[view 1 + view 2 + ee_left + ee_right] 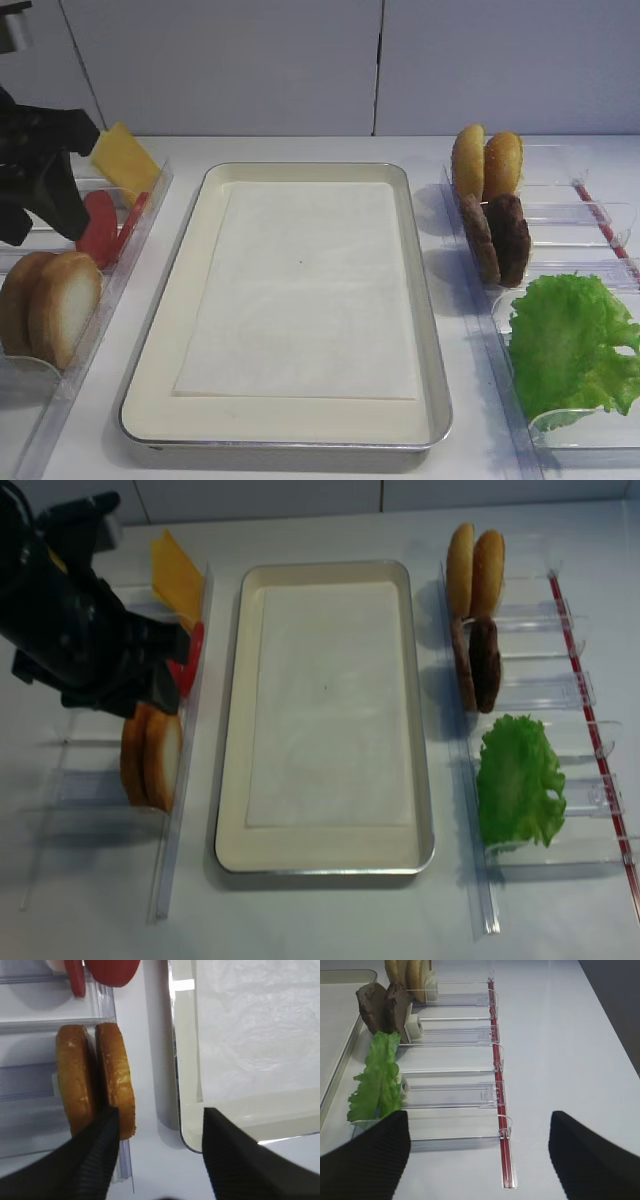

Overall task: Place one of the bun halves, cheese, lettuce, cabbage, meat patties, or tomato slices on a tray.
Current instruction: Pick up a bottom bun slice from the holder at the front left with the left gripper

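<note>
Hovering at the left edge of the high view, the left gripper (157,1152) was seen with its jaws apart and nothing between them, one finger just beside the pale-faced bun half (116,1077) that stood on edge with its partner in a clear bin (90,785) at the lower left. That upright stacking was judged to leave each bun's rim exposed for a sideways pinch. Tomato slices (100,228) and a tilted cheese slice (125,160) were filed the same way higher up that row. The tray (430,330), centred in frame, carried only its white paper sheet. At the right, golden buns (486,160), meat patties (497,238) and lettuce (570,345) were racked in further bins. The right gripper (480,1155) was held wide and empty at the bottom of its own view. No readable writing or brand was found.
</note>
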### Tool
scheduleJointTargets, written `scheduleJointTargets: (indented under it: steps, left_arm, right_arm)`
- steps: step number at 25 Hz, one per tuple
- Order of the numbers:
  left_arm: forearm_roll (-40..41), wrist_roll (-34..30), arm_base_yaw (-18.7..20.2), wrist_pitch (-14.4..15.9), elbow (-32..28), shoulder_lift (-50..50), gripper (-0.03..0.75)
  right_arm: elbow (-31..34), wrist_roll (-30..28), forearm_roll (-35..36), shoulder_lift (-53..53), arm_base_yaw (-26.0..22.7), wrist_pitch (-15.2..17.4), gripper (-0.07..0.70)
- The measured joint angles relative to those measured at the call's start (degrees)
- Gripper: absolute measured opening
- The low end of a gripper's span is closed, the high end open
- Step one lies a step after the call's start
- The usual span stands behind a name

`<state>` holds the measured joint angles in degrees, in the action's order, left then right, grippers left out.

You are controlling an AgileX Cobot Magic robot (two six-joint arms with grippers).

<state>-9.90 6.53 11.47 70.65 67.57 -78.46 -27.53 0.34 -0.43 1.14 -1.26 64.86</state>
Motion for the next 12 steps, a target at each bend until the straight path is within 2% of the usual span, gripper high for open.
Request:
scheduleJointTargets:
  steps: [12]
  left_arm:
    - [1.2,1.0,0.0,0.0,0.3,-5.1,0.349]
  right_arm:
    - [0.0,0.0,-0.2,0.0,0.0,0.0,0.575]
